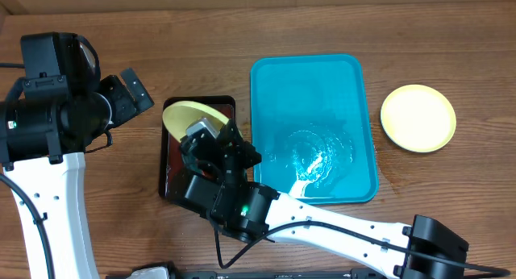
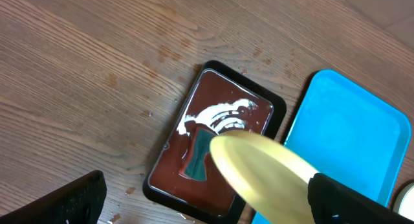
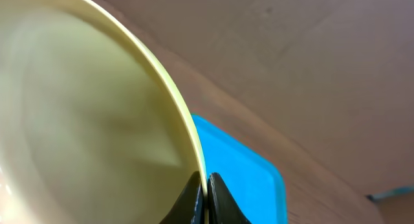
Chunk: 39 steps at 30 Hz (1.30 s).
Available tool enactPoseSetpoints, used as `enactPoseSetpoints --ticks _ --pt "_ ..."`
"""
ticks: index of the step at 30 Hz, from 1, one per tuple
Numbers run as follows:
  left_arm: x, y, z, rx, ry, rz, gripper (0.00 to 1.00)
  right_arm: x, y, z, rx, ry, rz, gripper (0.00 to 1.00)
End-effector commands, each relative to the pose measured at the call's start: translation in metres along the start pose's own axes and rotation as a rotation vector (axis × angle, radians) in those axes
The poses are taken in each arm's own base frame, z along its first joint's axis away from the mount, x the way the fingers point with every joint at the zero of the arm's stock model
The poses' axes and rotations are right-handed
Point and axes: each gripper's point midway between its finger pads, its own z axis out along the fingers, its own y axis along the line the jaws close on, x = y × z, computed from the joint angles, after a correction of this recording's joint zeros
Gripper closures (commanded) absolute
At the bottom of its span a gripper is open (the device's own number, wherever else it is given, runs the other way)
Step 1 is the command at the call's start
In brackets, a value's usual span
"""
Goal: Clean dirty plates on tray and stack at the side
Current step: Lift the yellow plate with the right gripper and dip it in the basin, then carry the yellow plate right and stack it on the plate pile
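Right gripper [image 3: 206, 188]: my two fingers are pinched nearly together on the thin rim of a yellow-green plate [image 3: 84, 107], and that edge is all I have. The wrist view shows no sauce on the pale face next to the pinch. The rest of the plate I can't judge.

The plate hangs steeply tilted over the black tray [image 1: 166, 162], apart from its floor. The dark red inside carries a white smear and a green sponge.

Left gripper [image 1: 133, 97]: fingers spread wide and holding nothing, out over bare table [image 1: 322, 21] to the left of the black tray.

The turquoise tray [image 1: 306, 85] sits just beside the black one on its right. It has no plate on it, only a wet-looking sheen near its front. One pale yellow plate [image 1: 418, 118] lies flat on the table right of the turquoise tray, which I take to be the stacking spot. I can find no third plate in any view.

Risks, as I judge them:
- An edge pinch on smooth, possibly wet plastic could let the plate pivot or slide out if I swing fast.
- If it drops here, it lands in the residue and is dirty again.
- The carry to the stack crosses the turquoise tray, and a low, tilted rim could catch its raised lip.
- If I let go off-centre, the plate could skid off the one below.
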Motion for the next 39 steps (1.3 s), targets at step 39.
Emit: enactPoseSetpoints --ticks 39 --pt "-0.005 0.001 -0.002 -0.007 -0.016 0.011 0.0 0.3 -0.336 0.112 -0.024 0.885 1.573 0.96"
